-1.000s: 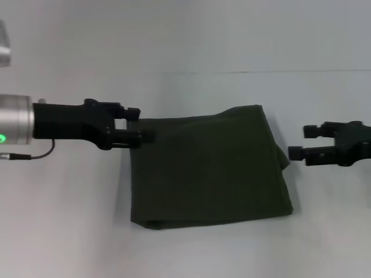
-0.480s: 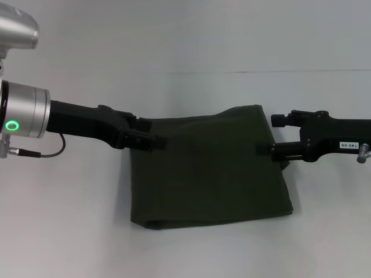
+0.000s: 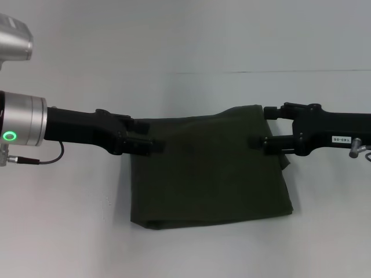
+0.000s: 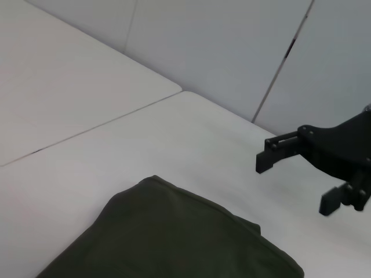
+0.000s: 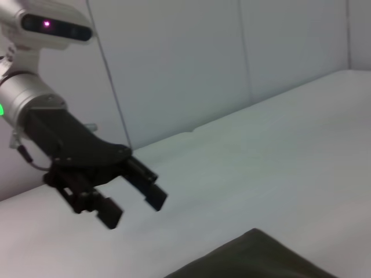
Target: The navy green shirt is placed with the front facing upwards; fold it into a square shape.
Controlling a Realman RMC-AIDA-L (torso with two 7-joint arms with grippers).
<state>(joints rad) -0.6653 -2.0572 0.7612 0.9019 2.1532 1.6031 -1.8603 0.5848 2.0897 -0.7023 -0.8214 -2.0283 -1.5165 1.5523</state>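
Note:
The navy green shirt [image 3: 208, 171] lies folded into a rough square on the white table [image 3: 64, 231], plain dark cloth up, with no lettering or collar showing. My left gripper [image 3: 148, 135] is open over the fold's far left corner. My right gripper [image 3: 260, 126] is open over the far right corner. Nothing sits between either pair of fingers. The left wrist view shows a corner of the shirt [image 4: 174, 243] and the right gripper [image 4: 293, 186] beyond it. The right wrist view shows a shirt corner [image 5: 261, 260] and the left gripper [image 5: 134, 209], jaws apart.
The table's far edge [image 3: 261, 72] meets a pale wall behind the shirt. Bare tabletop surrounds the shirt on the left, right and near sides. A thin black cable [image 3: 40, 157] hangs under the left arm's wrist.
The right gripper has come in from the right side to the shirt's far right corner. The left gripper has advanced a little over the far left corner. The shirt has not moved.

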